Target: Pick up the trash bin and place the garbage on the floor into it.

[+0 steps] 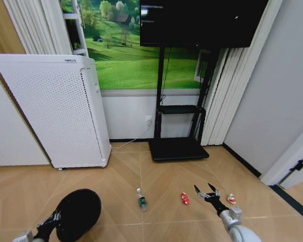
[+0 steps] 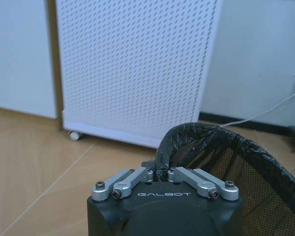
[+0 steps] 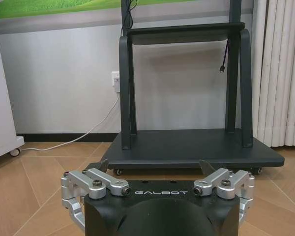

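While the left end effector (image 1: 54,218) grips the trash bin (image 1: 79,214), the right end effector (image 1: 206,193) hovers wide between two red pieces (image 1: 185,198).

"GALBOT" is printed on the left hand (image 2: 160,173) and right hand (image 3: 156,169).

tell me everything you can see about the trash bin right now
The trash bin is small, round and black, lined with a crinkled black bag folded over its rim; the left wrist view shows mesh walls inside. It looks empty and sits tilted, its mouth turned partly toward the head camera. The left gripper has its jaws shut on the rim, holding the bin above the wooden floor, near the white cabinet.
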Robot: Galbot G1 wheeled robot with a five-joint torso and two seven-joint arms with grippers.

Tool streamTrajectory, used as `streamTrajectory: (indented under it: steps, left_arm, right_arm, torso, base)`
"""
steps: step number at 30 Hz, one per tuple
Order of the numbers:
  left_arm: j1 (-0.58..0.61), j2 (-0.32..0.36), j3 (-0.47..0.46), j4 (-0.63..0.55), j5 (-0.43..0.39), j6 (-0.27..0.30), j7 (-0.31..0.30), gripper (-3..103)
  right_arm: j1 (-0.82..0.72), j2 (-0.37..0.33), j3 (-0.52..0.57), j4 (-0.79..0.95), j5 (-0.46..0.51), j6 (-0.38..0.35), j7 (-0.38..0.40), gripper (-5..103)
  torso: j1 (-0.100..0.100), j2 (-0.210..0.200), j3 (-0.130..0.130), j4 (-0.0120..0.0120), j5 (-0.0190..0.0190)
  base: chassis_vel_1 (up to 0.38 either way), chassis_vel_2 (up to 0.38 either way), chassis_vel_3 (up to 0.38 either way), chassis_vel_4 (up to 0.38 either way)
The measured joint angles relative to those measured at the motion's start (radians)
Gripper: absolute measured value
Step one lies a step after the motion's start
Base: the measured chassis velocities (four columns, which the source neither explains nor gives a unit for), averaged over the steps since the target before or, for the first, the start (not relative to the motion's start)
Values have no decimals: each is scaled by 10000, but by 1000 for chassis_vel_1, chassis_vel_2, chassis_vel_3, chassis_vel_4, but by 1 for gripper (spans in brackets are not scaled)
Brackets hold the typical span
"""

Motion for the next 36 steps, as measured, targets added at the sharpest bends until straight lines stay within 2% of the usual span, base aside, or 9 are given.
streamTrajectory:
  steps: [6, 10, 14, 21, 24, 25, 27, 36]
  left_arm:
    - [-663, 200, 408, -203, 41, -144, 179, 7]
    - [-971, 357, 587, -304, 322, -477, 522, 7]
    - [-1241, 629, 610, -292, 622, -892, 913, 7]
    - [-1427, 949, 489, -581, 589, -1010, 1262, 7]
    - [-1496, 1099, 526, -1060, 501, -997, 1336, 7]
    - [-1496, 1099, 526, -1060, 501, -997, 1336, 7]
    - [-1429, 1125, 557, -1411, 495, -951, 1364, 7]
    - [-1042, 1127, 393, -1894, 426, -914, 1394, 7]
  right_arm:
    - [-23, 192, -14, 11, -95, 2, 50, 100]
    - [-75, 365, -165, 173, -120, -67, 156, 100]
    - [256, 743, -705, 40, -69, -563, 165, 100]
    - [692, 953, -1570, -149, -79, -1153, -64, 100]
    - [888, 942, -2463, -24, -635, -1406, -114, 100]
    - [888, 942, -2463, -24, -635, -1406, -114, 100]
    - [991, 937, -2958, 103, -1235, -1412, -111, 100]
    - [953, 1028, -3251, 646, -2148, -1450, 0, 100]
  torso:
    - [0, 1, 0, 0, 1]
    - [0, 2, 0, -2, -1]
    - [0, 3, 0, 0, -2]
    - [1, 3, 1, 1, -1]
    - [1, 3, 1, 1, -2]
    - [1, 3, 1, 1, -2]
    - [1, 2, 1, 0, 1]
    - [0, 3, 1, 1, -1]
  base:
    - [0, 0, 0, 0]
    - [0, 0, 0, 0]
    - [0, 0, 0, 0]
    - [0, 0, 0, 0]
    - [0, 0, 0, 0]
    - [0, 0, 0, 0]
    - [0, 0, 0, 0]
    - [0, 0, 0, 0]
